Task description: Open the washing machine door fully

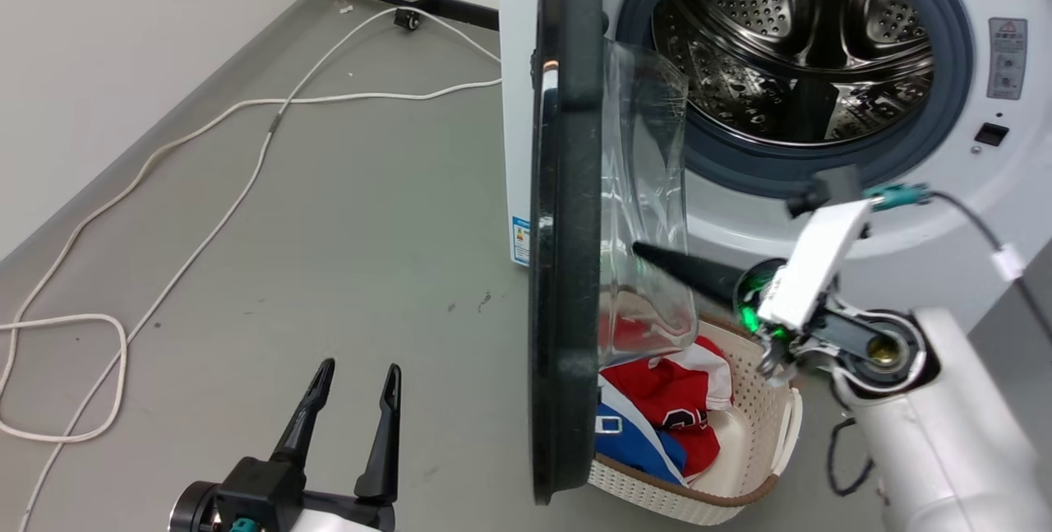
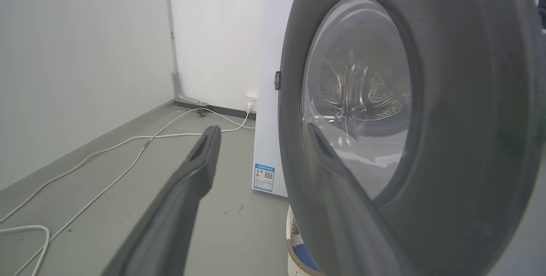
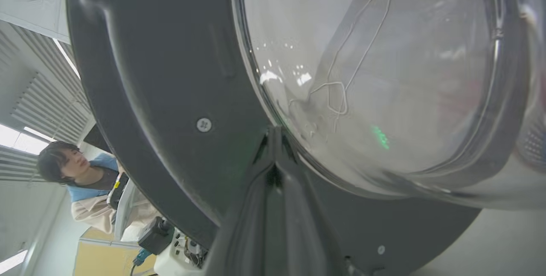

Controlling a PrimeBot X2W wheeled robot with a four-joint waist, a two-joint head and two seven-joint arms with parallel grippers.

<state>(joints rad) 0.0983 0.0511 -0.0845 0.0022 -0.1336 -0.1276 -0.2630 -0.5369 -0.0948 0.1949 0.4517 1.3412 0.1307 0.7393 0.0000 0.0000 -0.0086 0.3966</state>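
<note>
- Black and glossy, the washing machine door (image 1: 567,269) stands edge-on to you in the head view. It is open from the left side of the washing machine (image 1: 945,211), and its glass bowl (image 1: 649,187) bulges right toward the bare steel drum (image 1: 797,39). Your right gripper (image 1: 649,254) reaches in from the right, jaws together, tips at the bowl's lower part. Your left gripper (image 1: 357,367) hovers near and left over the floor (image 1: 370,187), jaws apart, clear of the door. A basket (image 1: 764,425) of red and blue clothes (image 1: 674,392) sits at the door's foot.
- Left wrist view: your left gripper (image 2: 262,129) has its jaws wide apart. One finger lies across the floor (image 2: 128,182), the other across the washing machine door (image 2: 469,118); you cannot tell whether it touches.
- Right wrist view: your right gripper (image 3: 275,131) has its jaws closed together, tips at the seam where the washing machine door (image 3: 170,97) meets its glass bowl (image 3: 384,75). A person (image 3: 85,182) shows past the rim.
</note>
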